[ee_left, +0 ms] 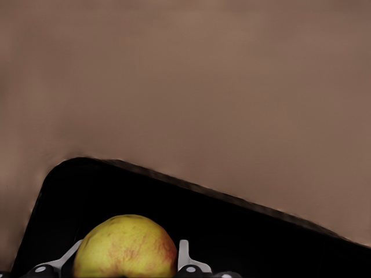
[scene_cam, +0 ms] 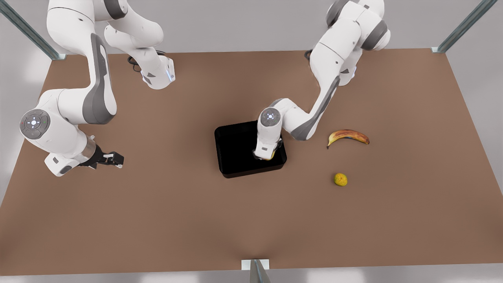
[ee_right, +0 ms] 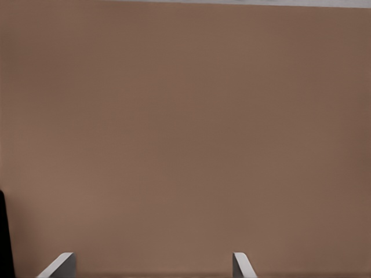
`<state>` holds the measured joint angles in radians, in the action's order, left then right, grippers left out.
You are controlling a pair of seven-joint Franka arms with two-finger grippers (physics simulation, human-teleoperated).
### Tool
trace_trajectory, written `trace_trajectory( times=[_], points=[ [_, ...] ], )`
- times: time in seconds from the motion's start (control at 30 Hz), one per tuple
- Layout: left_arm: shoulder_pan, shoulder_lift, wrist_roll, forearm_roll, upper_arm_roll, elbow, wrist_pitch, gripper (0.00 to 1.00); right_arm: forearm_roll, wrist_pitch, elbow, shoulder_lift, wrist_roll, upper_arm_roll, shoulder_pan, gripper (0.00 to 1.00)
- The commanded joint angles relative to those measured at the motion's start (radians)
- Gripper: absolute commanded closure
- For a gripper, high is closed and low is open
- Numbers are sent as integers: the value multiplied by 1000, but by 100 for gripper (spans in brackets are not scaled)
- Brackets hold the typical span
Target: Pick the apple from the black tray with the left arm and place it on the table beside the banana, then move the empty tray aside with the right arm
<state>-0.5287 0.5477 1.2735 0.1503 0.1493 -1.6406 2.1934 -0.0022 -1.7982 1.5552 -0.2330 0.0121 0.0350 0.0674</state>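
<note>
The glossy black tray (scene_cam: pixel 235 151) lies at the middle of the brown table (scene_cam: pixel 177 212). My left gripper (scene_cam: pixel 267 156) reaches down into the tray's corner nearest the banana, coming from the front view's right. In the left wrist view it (ee_left: pixel 127 258) is shut on the apple (ee_left: pixel 124 246), yellow with a red blush, one finger against each side, just above the tray floor (ee_left: pixel 243 237). From the front, a sliver of the apple (scene_cam: pixel 270 157) shows under the hand. The banana (scene_cam: pixel 348 136) lies on the table to the front view's right of the tray. My right gripper (scene_cam: pixel 117 159) waits open at the front view's left.
A bumpy yellow-green round fruit (scene_cam: pixel 340 179) sits on the table below the banana in the front view. Metal legs stand at the table's corners (scene_cam: pixel 440 49). Bare tabletop lies under the right gripper (ee_right: pixel 153 267), with a tray edge (ee_right: pixel 4 237) at the side of its view.
</note>
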Motion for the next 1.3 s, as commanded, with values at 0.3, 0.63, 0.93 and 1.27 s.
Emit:
trace_trajectory(
  times=[0.3,0.63,0.93,1.27],
  points=[
    [294,175,-735,-66,0,123,-64,30,13,2,-14,-5,14,-58,255,0],
    [421,101,-1157,-51,3,226,-392,0,13,-156,2,-117,566,-193,335,0],
    [624,-318,-1336,-123,-5,137,-557,0,79,-405,241,-97,621,-230,350,0],
    [665,-354,-1280,-152,21,130,-606,0,68,-487,287,-209,603,-231,362,0]
  ],
)
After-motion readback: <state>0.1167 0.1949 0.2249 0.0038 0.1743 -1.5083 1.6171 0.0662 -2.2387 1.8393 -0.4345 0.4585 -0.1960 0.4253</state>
